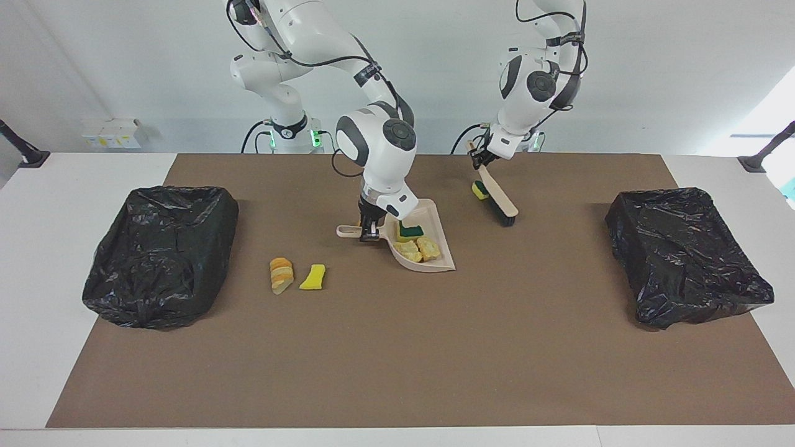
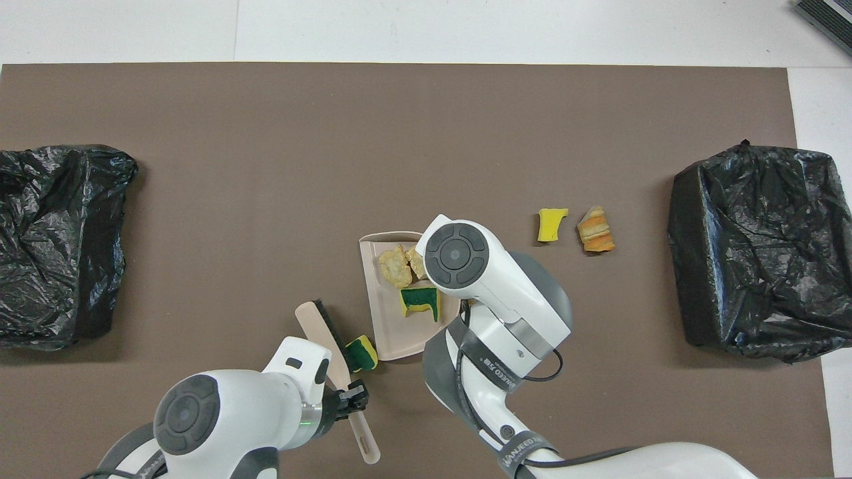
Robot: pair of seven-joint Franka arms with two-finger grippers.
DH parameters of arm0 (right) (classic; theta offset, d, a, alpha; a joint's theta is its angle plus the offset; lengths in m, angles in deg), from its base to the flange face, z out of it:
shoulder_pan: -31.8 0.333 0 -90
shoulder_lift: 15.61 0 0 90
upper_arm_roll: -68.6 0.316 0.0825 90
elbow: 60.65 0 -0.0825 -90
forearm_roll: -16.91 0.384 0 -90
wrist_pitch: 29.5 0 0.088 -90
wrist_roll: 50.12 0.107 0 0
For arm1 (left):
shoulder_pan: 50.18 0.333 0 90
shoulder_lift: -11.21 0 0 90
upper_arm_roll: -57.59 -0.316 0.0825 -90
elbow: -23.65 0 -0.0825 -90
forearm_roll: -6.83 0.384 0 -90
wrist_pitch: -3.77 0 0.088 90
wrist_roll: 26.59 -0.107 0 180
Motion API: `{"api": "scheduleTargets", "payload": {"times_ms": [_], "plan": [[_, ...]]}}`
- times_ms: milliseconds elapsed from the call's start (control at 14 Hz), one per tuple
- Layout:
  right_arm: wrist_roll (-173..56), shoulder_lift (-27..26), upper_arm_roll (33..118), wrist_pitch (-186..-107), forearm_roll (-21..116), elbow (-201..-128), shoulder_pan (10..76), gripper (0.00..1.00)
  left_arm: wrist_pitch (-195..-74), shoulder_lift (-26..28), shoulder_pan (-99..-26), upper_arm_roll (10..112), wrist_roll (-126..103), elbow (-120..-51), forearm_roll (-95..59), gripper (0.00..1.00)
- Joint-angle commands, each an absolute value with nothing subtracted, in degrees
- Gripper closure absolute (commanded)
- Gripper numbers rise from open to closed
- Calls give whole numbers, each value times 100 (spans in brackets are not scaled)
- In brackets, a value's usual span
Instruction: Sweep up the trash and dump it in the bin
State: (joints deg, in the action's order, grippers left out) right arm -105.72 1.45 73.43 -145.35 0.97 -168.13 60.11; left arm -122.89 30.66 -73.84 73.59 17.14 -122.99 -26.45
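Observation:
My right gripper (image 1: pixel 370 232) is shut on the handle of the beige dustpan (image 1: pixel 436 263), which rests on the brown mat. In the pan (image 2: pixel 389 332) lie a green-faced sponge bit (image 1: pixel 410 231) (image 2: pixel 421 301) and two pale foam lumps (image 1: pixel 417 249) (image 2: pixel 397 266). The left gripper (image 1: pixel 477 156) (image 2: pixel 351 398) is shut on the brush (image 1: pixel 499 200) (image 2: pixel 325 336), whose bristles rest against another green-faced sponge bit (image 1: pixel 479 190) (image 2: pixel 363 352) close to the pan. An orange-brown chunk (image 1: pixel 281 274) (image 2: pixel 596 229) and a yellow piece (image 1: pixel 313 277) (image 2: pixel 551 224) lie loose on the mat, toward the right arm's end.
Two bins lined with black bags stand on the mat. One bin (image 1: pixel 149 304) (image 2: pixel 685 266) is at the right arm's end, near the loose scraps. The other bin (image 1: pixel 658 310) (image 2: pixel 100 306) is at the left arm's end.

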Motion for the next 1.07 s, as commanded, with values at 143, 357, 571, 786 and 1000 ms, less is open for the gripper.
{"api": "scheduleTargets", "payload": {"times_ms": [143, 357, 571, 786, 1000], "plan": [[-10558, 126, 7387, -14876, 180, -16964, 5931, 100, -12314, 2624, -7391, 7289, 2157, -11627, -2700, 100], [-10558, 126, 7387, -14876, 180, -16964, 5923, 100, -12603, 2589, -7391, 7298, 2149, -11609, -2980, 100], [-10558, 135, 7387, -14885, 180, -16964, 5888, 100, -12833, 2415, -7461, 7298, 2114, -11469, -3131, 100], [-10584, 135, 7387, -15007, 180, -17052, 5835, 100, -13087, 1888, -7522, 7306, 2044, -11154, -3096, 100], [-10584, 126, 7387, -15035, 180, -17078, 5835, 100, -13001, 1334, -7452, 7298, 1273, -10513, -3061, 100]]}}
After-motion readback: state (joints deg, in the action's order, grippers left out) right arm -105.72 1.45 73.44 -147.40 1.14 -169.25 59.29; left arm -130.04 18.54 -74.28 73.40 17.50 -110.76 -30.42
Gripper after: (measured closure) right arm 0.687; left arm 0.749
